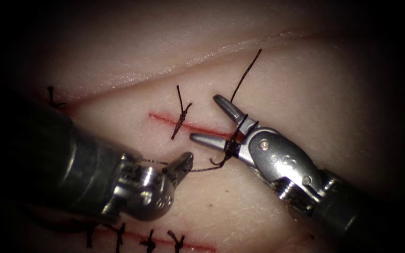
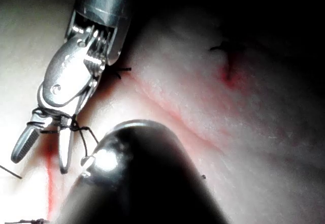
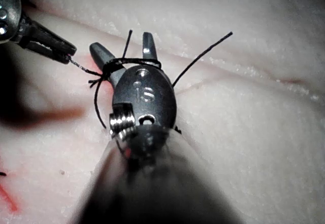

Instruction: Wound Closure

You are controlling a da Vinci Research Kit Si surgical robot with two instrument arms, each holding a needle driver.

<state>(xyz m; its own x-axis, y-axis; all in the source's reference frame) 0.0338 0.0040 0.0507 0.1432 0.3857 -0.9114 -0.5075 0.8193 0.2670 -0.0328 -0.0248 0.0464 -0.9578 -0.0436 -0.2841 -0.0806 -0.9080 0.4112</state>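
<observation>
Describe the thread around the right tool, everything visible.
The thread is dark, thin and braided-looking. It loops around the base of the right end effector, whose jaws stand open with nothing between them. One strand runs taut to the left end effector, shut on it just below the cut. A free tail rises up and right over the tissue. An earlier knot sits across the cut to the left.

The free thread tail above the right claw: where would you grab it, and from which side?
Probably mid-tail, from the right: that stretch of thread stands clear of the tissue. The right claw is open with thread looped around its jaws; the left claw is shut on thread.
</observation>
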